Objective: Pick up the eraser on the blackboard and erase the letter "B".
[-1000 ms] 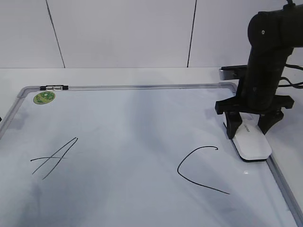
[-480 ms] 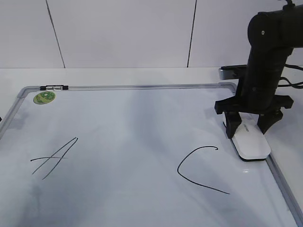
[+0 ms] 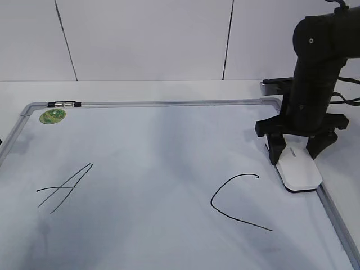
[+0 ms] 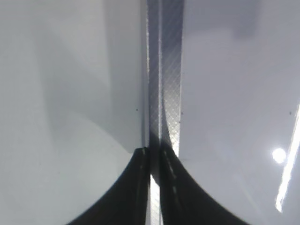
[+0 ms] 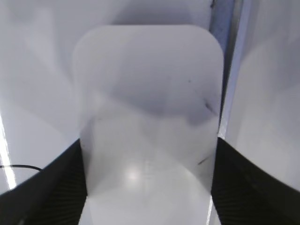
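Note:
The white eraser [image 3: 301,171] lies on the blackboard [image 3: 163,152] against its right frame. My right gripper [image 3: 293,161] points straight down over it, one finger on each long side. In the right wrist view the eraser [image 5: 150,108] fills the gap between the fingers [image 5: 147,159], which touch both its sides. No letter "B" shows; the board between the slanted "A" [image 3: 64,188] and the "C" [image 3: 236,199] is only smudged grey. My left gripper [image 4: 154,157] is shut and empty above the board's metal frame [image 4: 164,70]; it is out of the exterior view.
A round green sticker [image 3: 52,116] sits in the board's far left corner, and a small black-and-silver marker [image 3: 64,104] lies on the far frame. The board's right frame [image 5: 229,47] runs just beside the eraser. White table and wall lie beyond.
Almost nothing; the eraser has shifted a touch between the right gripper's fingers. The arm stays in place.

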`<action>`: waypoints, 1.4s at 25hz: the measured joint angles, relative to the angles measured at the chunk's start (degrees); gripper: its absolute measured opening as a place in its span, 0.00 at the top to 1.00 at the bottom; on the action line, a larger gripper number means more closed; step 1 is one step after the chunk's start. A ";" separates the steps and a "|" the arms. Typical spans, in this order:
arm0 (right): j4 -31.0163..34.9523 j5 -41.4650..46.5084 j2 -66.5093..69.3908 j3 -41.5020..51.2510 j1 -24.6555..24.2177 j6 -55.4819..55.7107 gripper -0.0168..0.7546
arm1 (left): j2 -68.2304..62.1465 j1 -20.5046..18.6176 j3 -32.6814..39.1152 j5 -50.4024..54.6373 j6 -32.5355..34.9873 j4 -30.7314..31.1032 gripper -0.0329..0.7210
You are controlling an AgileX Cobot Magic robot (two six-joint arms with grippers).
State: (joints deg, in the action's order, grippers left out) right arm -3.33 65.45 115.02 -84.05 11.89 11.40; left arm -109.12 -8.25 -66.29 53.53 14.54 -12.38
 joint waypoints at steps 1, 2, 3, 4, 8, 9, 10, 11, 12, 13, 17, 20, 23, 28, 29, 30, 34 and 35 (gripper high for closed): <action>0.00 -0.09 0.00 0.02 0.00 0.14 0.27 | 0.00 0.00 0.00 0.00 0.00 0.00 0.91; 0.00 -0.09 0.00 0.12 0.00 0.25 0.26 | 0.00 0.00 0.00 0.00 0.00 0.00 0.91; -0.10 -0.09 0.00 0.12 0.00 0.25 0.26 | 0.00 0.00 0.00 0.00 0.00 0.00 0.91; -0.10 -0.13 0.00 0.12 0.00 0.25 0.26 | 0.00 0.00 0.00 0.00 0.00 0.00 0.91; -0.10 -0.13 0.00 0.12 0.00 0.38 0.26 | 0.00 0.00 0.00 0.00 0.00 0.00 0.91; -0.10 -0.13 0.00 0.12 0.00 0.38 0.26 | 0.00 0.00 0.00 0.00 0.00 0.00 0.91; -0.10 -0.13 0.00 0.12 0.00 0.38 0.26 | 0.00 0.00 0.00 0.00 0.00 0.00 0.91; -0.10 -0.22 0.00 0.12 0.00 0.27 0.26 | 0.00 0.00 0.00 0.00 0.00 0.00 0.91; -0.10 -0.22 0.00 0.12 0.00 0.27 0.26 | 0.00 0.00 0.00 0.00 0.00 0.00 0.91; -0.10 -0.22 0.00 0.12 0.00 0.27 0.26 | 0.00 0.00 0.00 0.00 0.00 0.00 0.91; -0.10 -0.22 0.00 0.12 0.00 0.27 0.26 | 0.00 0.00 0.00 0.00 0.00 0.00 0.91; -0.10 -0.22 0.00 0.12 0.00 0.37 0.25 | 0.00 0.00 0.00 0.00 0.00 0.00 0.91; -0.10 -0.22 0.00 0.12 0.00 0.48 0.21 | 0.00 0.00 0.00 0.00 0.00 0.00 0.91; -0.10 -0.22 0.00 0.12 0.00 0.59 0.14 | 0.00 0.00 0.00 0.00 0.00 0.00 0.91; -0.10 0.01 0.00 0.00 0.00 0.59 0.14 | 0.00 0.00 0.00 0.00 0.00 0.00 0.91; -0.10 0.29 0.00 -0.27 0.00 0.59 0.14 | 0.00 0.00 0.00 0.00 0.00 0.00 0.91; -0.19 2.81 0.00 -2.84 0.00 0.59 0.14 | 0.00 0.00 0.00 0.00 0.00 0.00 0.91; -0.19 3.21 0.00 -3.63 0.00 0.59 0.14 | 0.00 0.00 0.00 0.00 0.00 0.00 0.91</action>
State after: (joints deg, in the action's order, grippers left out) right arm -3.51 68.66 115.02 -87.68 11.89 11.99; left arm -109.12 -8.25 -66.29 53.53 14.54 -12.38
